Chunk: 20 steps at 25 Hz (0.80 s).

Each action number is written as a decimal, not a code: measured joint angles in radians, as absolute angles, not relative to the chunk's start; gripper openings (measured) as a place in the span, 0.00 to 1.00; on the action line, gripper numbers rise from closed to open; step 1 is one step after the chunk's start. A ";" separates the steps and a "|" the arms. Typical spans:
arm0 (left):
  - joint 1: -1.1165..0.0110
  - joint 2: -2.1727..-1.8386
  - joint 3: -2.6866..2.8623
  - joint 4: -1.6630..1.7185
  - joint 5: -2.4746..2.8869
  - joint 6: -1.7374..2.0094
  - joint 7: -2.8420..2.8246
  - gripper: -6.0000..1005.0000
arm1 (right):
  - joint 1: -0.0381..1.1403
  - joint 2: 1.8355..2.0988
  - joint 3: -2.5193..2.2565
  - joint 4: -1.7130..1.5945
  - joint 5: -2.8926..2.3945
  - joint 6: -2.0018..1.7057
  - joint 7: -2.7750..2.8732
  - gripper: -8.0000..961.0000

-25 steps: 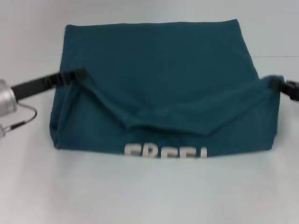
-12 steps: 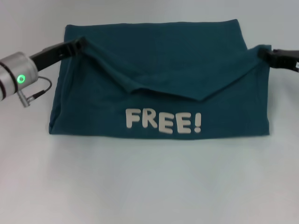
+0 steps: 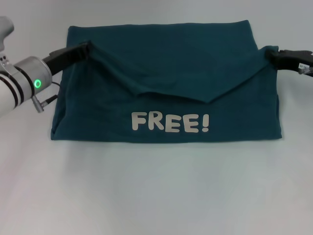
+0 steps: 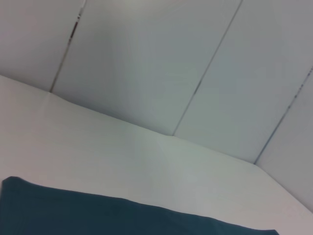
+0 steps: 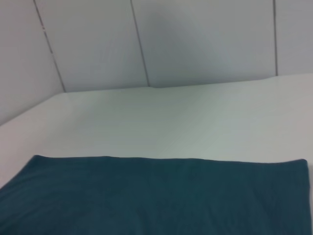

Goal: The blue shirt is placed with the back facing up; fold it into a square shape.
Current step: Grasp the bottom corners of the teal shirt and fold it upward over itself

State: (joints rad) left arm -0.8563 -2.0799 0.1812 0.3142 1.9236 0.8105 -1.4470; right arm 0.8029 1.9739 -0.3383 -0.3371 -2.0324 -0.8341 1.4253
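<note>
The blue shirt (image 3: 166,83) is lying on the white table (image 3: 156,191), folded into a wide block, with the white letters "FREE!" (image 3: 170,122) showing along its near part. A flap of the same fabric is draping from the far side toward the letters, its loose edge sagging into a shallow V just above them.

The left gripper (image 3: 84,47) is sitting at the flap's far-left corner, its dark fingers closed tight on the cloth there. The right gripper (image 3: 270,53) is at the far-right corner, and it appears to be pinching the fabric as well, though the fingertips are partly hidden by the cloth.

Both wrist views are showing only the shirt's far edge, the bare tabletop beyond it and a panelled wall (image 5: 195,39).
</note>
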 joint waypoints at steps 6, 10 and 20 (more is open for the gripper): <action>-0.838 -2.101 0.180 0.307 1.871 0.780 -1.388 0.05 | 0.804 1.988 -0.338 -0.290 -2.001 -0.767 1.364 0.04; -0.826 -2.113 0.178 0.292 1.840 0.760 -1.347 0.05 | 0.804 2.014 -0.337 -0.281 -1.978 -0.724 1.317 0.04; -0.813 -2.127 0.183 0.283 1.824 0.752 -1.307 0.11 | 0.804 2.045 -0.333 -0.279 -1.976 -0.669 1.298 0.05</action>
